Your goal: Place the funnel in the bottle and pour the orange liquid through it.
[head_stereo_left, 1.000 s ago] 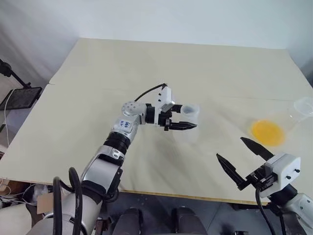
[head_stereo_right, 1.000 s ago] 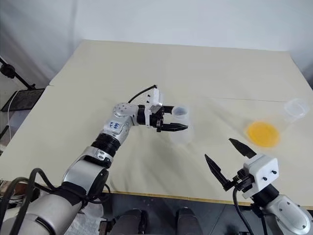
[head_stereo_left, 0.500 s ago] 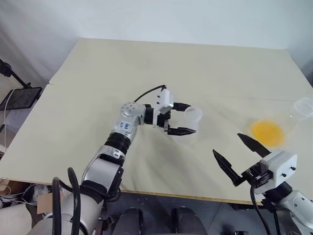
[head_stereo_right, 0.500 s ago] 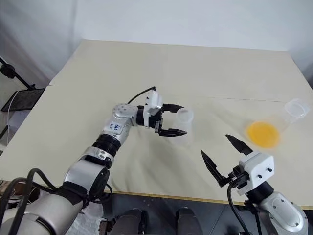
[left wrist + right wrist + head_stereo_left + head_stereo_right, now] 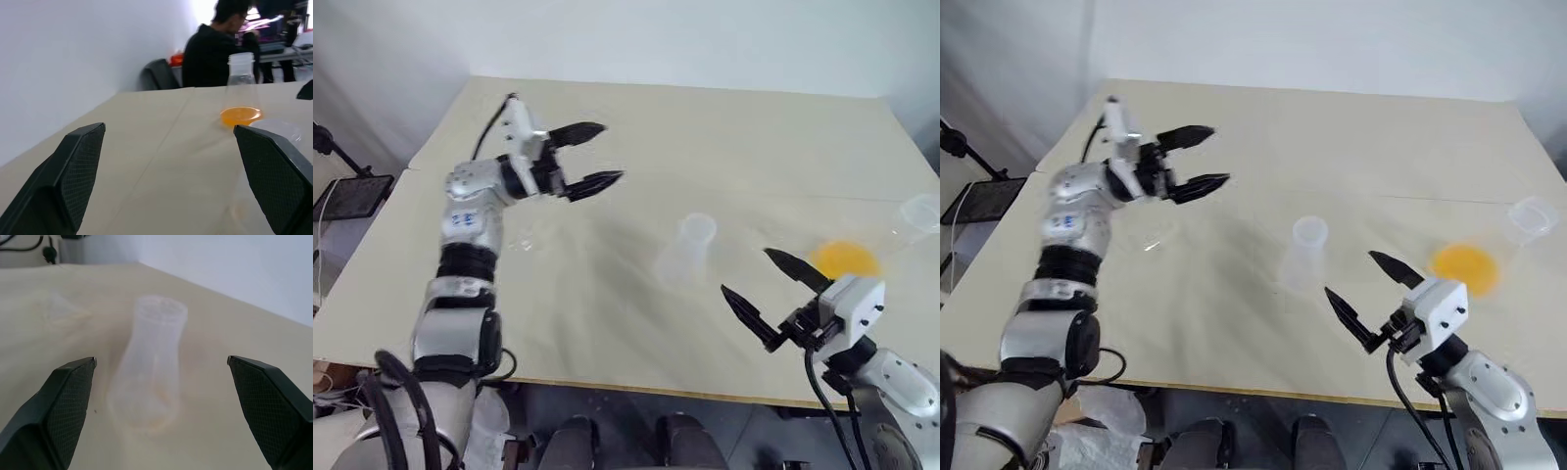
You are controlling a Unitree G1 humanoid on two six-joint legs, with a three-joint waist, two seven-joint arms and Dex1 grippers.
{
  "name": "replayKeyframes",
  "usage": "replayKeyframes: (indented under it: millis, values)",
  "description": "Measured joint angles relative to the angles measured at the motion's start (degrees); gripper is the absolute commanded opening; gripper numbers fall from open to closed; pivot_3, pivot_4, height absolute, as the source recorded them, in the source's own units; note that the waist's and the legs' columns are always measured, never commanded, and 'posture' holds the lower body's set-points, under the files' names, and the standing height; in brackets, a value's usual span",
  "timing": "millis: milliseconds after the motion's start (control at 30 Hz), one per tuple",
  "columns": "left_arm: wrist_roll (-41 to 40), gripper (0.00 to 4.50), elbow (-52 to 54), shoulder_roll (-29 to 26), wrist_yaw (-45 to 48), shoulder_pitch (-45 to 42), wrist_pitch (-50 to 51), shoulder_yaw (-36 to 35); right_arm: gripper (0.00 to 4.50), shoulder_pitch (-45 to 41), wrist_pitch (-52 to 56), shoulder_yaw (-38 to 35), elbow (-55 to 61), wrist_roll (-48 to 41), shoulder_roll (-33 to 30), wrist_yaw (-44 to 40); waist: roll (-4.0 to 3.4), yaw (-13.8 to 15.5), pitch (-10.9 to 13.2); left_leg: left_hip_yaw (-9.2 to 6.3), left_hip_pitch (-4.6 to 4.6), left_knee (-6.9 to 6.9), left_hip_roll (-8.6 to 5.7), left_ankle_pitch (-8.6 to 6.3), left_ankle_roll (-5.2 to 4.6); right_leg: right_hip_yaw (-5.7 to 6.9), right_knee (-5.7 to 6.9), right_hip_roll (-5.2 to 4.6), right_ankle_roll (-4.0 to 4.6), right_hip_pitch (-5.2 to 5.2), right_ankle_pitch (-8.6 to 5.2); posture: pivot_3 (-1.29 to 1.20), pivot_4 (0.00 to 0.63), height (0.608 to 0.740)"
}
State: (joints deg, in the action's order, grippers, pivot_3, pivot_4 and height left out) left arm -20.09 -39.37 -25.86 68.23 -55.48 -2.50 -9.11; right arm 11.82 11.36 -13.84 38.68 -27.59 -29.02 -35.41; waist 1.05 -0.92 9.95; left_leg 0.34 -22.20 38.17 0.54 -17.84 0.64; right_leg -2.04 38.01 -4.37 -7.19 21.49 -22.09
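The bottle [image 5: 685, 251], small, clear and conical, stands upright and alone mid-table; it also shows ahead in the right wrist view [image 5: 149, 377]. The orange liquid [image 5: 847, 260] pools in a large clear flask [image 5: 1531, 215] standing upright at the right. The funnel [image 5: 522, 242], a faint clear glint, lies on the table left of the bottle. My left gripper [image 5: 613, 152] hovers open and empty above the table's left part, well away from the bottle. My right gripper [image 5: 747, 272] stands open and empty near the front edge, pointing toward the bottle.
The cream table [image 5: 656, 127] stretches wide behind the bottle. A black stand [image 5: 352, 191] sits off its left edge. In the left wrist view a person [image 5: 215, 54] sits beyond the table's far side, behind the flask.
My left gripper opened off the bottle, then swung up and far to the left, leaving the bottle standing. The right gripper edged a little left toward the bottle.
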Motion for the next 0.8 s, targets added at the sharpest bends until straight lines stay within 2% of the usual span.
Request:
replayKeyframes:
  millis: [100, 167, 267, 367, 467, 600, 733, 800]
  values:
    - [-0.1, 4.47, 5.0, -3.4, -1.2, 8.2, 3.2, -1.3, 4.5, -2.8, 1.2, 0.8, -1.0, -1.5, -0.8, -1.0, -0.01, -0.4, 0.0, -0.1, -0.02, -0.01, 0.02, 0.01, 0.02, 0.1, 0.01, -0.06, 0.0, 0.0, 0.0, 0.0, 0.15, 0.74]
    - [-0.9, 4.47, 11.1, -6.4, -2.8, 17.2, 5.8, -3.6, 4.5, -6.1, 2.8, 2.6, -1.0, -3.4, -2.0, -2.4, -0.01, -1.2, 0.0, -0.05, 0.0, -0.03, 0.04, 0.0, 0.02, 0.02, -0.02, -0.08, 0.01, 0.01, 0.0, 0.0, 0.15, 0.74]
    - [-2.1, 4.47, 19.2, -11.9, -8.2, 36.3, 8.7, -13.2, 4.5, -12.2, 4.3, 6.9, -1.4, -3.5, -3.8, -5.0, 0.0, -2.3, 0.0, -0.16, 0.02, -0.11, 0.22, -0.03, 0.08, 0.0, -0.03, -0.12, 0.07, 0.03, 0.03, 0.0, 0.15, 0.74]
    - [-2.4, 4.47, 23.3, -13.1, -13.7, 48.5, 8.9, -21.8, 4.5, -15.6, 5.4, 9.7, -1.8, -3.6, -4.1, -6.2, 0.06, -1.5, 0.0, -0.4, 0.02, -0.09, 0.2, -0.04, 0.08, 0.15, -0.19, -0.22, 0.09, -0.02, 0.03, 0.0, 0.15, 0.74]
    - [-3.9, 4.47, 27.4, -13.1, -16.1, 55.3, 10.1, -26.2, 4.5, -17.9, 5.5, 11.5, -2.2, -4.0, -4.0, -7.2, 0.1, 0.2, 0.0, -0.57, 0.02, -0.09, 0.02, -0.16, -0.14, 0.22, -0.32, -0.4, 0.15, -0.18, 0.06, 0.0, 0.15, 0.74]
    - [-5.4, 4.47, 33.2, -11.9, -17.6, 62.1, 12.2, -27.3, 4.5, -18.3, 5.1, 11.7, -3.9, -3.8, -4.2, -8.8, 0.1, 0.8, 0.0, -0.59, 0.02, -0.14, -0.01, -0.19, -0.18, 0.28, -0.6, -0.45, 0.19, -0.34, 0.09, 0.0, 0.15, 0.74]
    - [-6.7, 4.47, 38.6, -9.9, -19.4, 61.4, 14.6, -23.7, 4.5, -15.3, 3.6, 10.9, -5.4, -2.6, -5.3, -10.2, 0.1, 0.9, 0.0, -0.65, 0.02, -0.18, -0.02, -0.2, -0.17, 0.35, -0.61, -0.44, 0.2, -0.35, 0.09, 0.0, 0.15, 0.74]
    - [-6.6, 4.47, 39.0, -8.8, -20.5, 57.8, 14.7, -20.6, 4.5, -11.8, 2.4, 10.2, -5.7, -1.4, -6.5, -11.2, 0.09, 0.9, 0.0, -0.63, 0.02, -0.2, -0.05, -0.16, -0.12, 0.36, -0.59, -0.41, 0.19, -0.34, 0.09, 0.0, 0.15, 0.74]
